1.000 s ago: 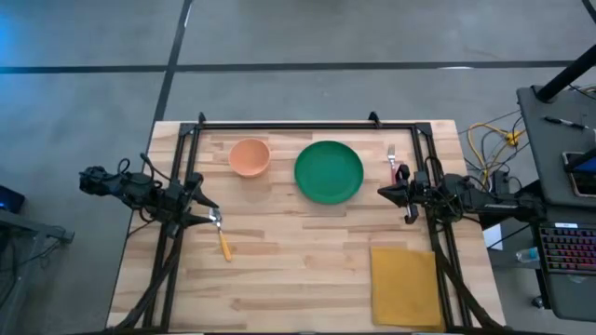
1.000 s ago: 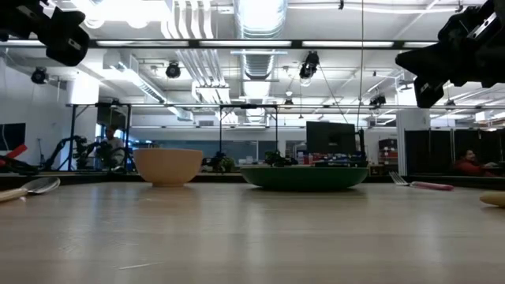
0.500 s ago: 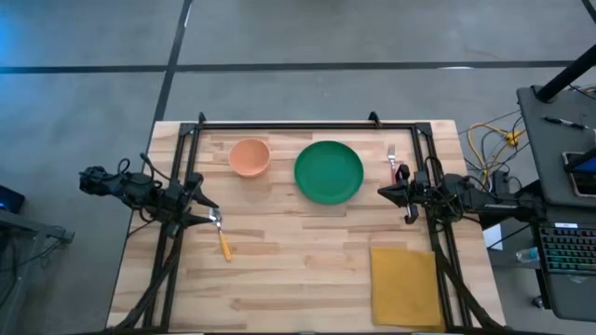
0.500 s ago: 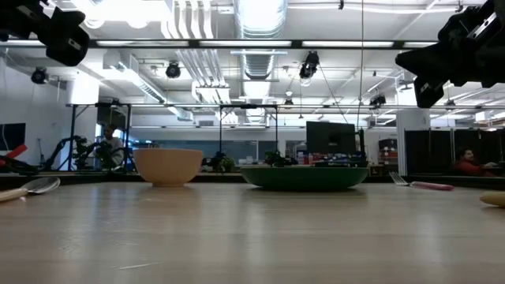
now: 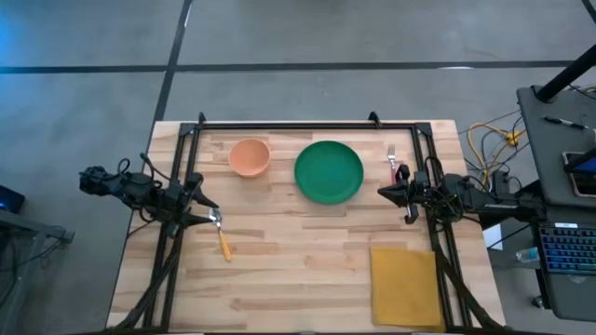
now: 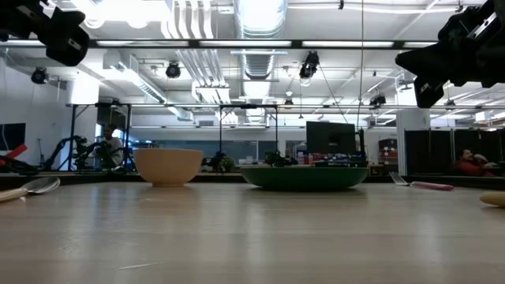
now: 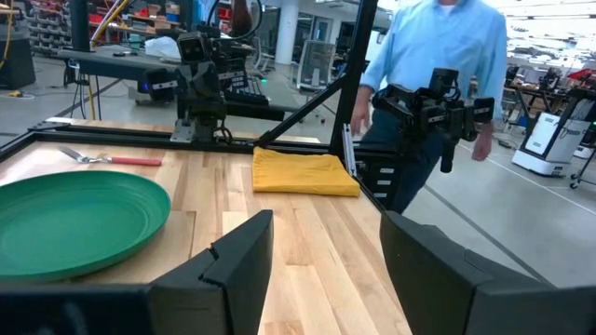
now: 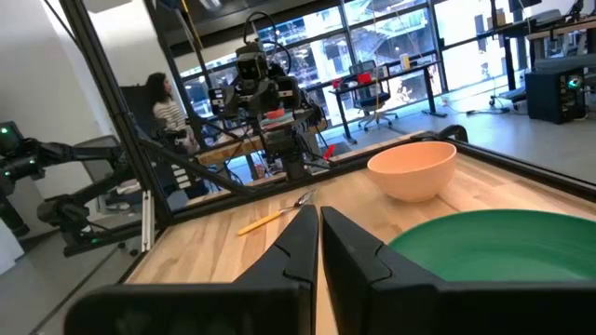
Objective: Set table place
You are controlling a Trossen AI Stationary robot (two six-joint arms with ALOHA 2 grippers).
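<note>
Nothing moved on the table (image 5: 307, 270); a person (image 7: 438, 56), perhaps walking, beyond.

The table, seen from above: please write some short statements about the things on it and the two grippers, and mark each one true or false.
1. The bowl sits on the plate. False: it stands beside it, apart.
2. The napkin lies near the right arm's side. True.
3. The left gripper holds the spoon. False: its fingers are open and empty.
4. The fork lies beside the plate. True.
5. The right gripper is shut. True.
</note>
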